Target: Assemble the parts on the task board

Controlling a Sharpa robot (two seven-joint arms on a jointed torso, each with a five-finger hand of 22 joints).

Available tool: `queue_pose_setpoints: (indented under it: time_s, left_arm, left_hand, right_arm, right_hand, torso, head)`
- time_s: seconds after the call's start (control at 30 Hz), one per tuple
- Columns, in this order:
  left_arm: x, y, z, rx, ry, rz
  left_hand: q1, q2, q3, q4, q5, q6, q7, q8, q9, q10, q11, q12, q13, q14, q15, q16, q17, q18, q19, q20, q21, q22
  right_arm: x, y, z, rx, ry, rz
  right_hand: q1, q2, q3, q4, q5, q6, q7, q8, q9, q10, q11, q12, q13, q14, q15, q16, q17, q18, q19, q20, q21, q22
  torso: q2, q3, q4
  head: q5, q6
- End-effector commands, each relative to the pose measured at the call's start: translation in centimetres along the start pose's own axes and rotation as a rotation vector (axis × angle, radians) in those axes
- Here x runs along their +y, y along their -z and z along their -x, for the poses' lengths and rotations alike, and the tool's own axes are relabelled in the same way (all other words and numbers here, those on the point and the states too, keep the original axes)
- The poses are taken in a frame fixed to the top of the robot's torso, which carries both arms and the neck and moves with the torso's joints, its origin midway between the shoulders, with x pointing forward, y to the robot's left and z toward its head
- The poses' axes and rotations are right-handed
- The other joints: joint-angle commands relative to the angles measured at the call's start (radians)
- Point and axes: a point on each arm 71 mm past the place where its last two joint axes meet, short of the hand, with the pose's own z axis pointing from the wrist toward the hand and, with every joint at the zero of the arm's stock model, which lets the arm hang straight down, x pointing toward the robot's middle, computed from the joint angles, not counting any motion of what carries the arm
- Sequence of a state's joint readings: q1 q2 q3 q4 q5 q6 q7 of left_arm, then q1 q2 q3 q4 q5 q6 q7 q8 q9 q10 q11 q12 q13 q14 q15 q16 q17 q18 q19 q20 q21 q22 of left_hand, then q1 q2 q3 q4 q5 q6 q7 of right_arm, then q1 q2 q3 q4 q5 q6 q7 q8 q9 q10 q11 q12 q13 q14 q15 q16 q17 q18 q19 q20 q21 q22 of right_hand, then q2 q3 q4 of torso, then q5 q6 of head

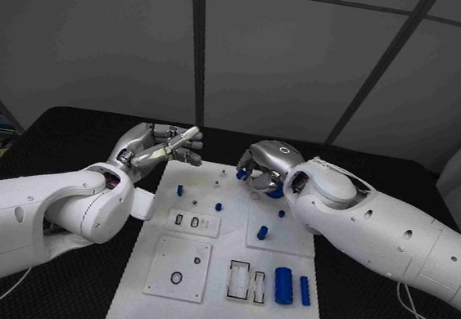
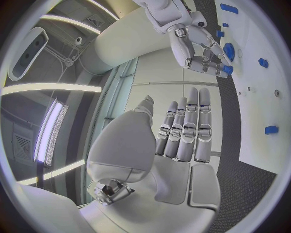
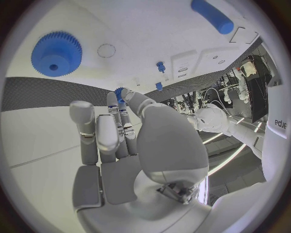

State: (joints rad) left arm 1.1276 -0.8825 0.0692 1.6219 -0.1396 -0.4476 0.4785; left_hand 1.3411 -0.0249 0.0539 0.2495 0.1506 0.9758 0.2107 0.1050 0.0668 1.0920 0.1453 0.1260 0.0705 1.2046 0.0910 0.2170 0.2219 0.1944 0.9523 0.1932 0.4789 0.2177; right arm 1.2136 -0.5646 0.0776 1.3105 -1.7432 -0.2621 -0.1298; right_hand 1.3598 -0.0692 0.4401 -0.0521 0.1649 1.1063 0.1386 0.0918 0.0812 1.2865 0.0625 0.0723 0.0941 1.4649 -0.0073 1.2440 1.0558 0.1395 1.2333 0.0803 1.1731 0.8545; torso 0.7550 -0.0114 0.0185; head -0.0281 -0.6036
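The task board (image 1: pixel 218 307) lies in the middle of the table (image 1: pixel 56 130). The left hand (image 1: pixel 158 147) hovers over the board's far left corner, the right hand (image 1: pixel 263 171) over its far edge, near a gear (image 3: pixel 56 53). Two cylinders (image 1: pixel 293 288) lie side by side on the near right part. Small pegs (image 1: pixel 219 206), possibly standing upright, sit mid-board.

White task board (image 1: pixel 276 316) with scattered small blue parts (image 1: pixel 284 285)
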Motion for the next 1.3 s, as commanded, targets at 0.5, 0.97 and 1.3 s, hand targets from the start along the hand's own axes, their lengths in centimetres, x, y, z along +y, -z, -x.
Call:
queue_pose_setpoints:
  time_s: [0.5, 0.97, 1.3]
  left_arm:
    - [-0.2, -0.2, -0.4, 0.020, 0.005, -0.011]
    - [-0.4, -0.3, -0.6, 0.025, 0.007, -0.013]
    - [-0.4, -0.4, -0.7, 0.028, 0.009, -0.014]
  left_hand:
    - [-0.007, 0.001, -0.008, 0.001, -0.004, 0.002, 0.003, -0.005, -0.001, 0.002, 0.005, -0.006, -0.001, -0.006, 0.000, -0.004, 0.001, -0.014, 0.003, 0.002, 0.006, 0.001]
    - [-0.007, 0.001, -0.008, 0.001, -0.004, 0.002, 0.003, -0.005, -0.001, 0.002, 0.005, -0.006, -0.001, -0.006, 0.000, -0.004, 0.001, -0.014, 0.003, 0.002, 0.006, 0.001]
    - [-0.007, 0.001, -0.008, 0.001, -0.004, 0.002, 0.003, -0.005, -0.001, 0.002, 0.005, -0.006, -0.001, -0.006, 0.000, -0.004, 0.001, -0.014, 0.003, 0.002, 0.006, 0.001]
  right_arm:
    - [0.8, -3.0, -0.5, -0.005, 0.008, -0.009]
    - [1.3, -4.0, -1.0, 0.022, 0.009, -0.010]
    - [1.5, -4.5, -1.4, 0.039, 0.011, -0.013]
  right_hand:
    - [0.000, -0.008, 0.003, 0.005, 0.003, 0.004, 0.003, -0.004, 0.001, 0.000, 0.003, -0.004, 0.002, 0.038, -0.007, 0.010, 0.005, -0.013, 0.008, 0.001, 0.012, 0.010]
    - [-0.003, -0.008, 0.002, 0.008, 0.000, 0.003, 0.003, -0.005, 0.001, -0.001, 0.003, -0.005, 0.003, 0.038, -0.006, 0.013, 0.007, -0.014, 0.010, 0.001, 0.017, 0.017]
    - [-0.005, -0.008, 0.002, 0.009, -0.001, 0.002, 0.003, -0.007, 0.000, -0.002, 0.004, -0.006, 0.003, 0.038, -0.006, 0.013, 0.007, -0.015, 0.011, 0.001, 0.019, 0.020]
  torso:
    - [0.007, -0.0033, 0.0035]
    - [0.008, -0.0026, 0.0034]
    - [0.009, -0.0024, 0.0028]
  head:
    - [0.003, -0.006]
    - [0.007, -0.010]
    - [0.009, -0.010]
